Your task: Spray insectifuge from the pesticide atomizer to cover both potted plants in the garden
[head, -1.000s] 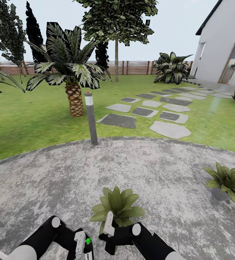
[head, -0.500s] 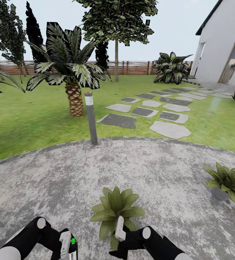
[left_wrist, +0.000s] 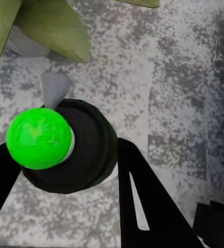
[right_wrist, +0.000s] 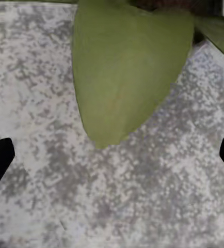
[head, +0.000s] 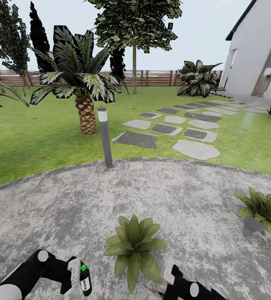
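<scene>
Left gripper clamps a small dark bottle with a green top at 7 o'clock of the near low green-leaved plant in a grey pot.

The right gripper, at that plant's 5 o'clock, shows fingertips spread wide, empty. A second potted rosette sits at 3 o'clock on the round grey mottled paving; its leaves carry white specks.

Bright, even daylight, faint shadows; wrist views coarse and blurry
</scene>
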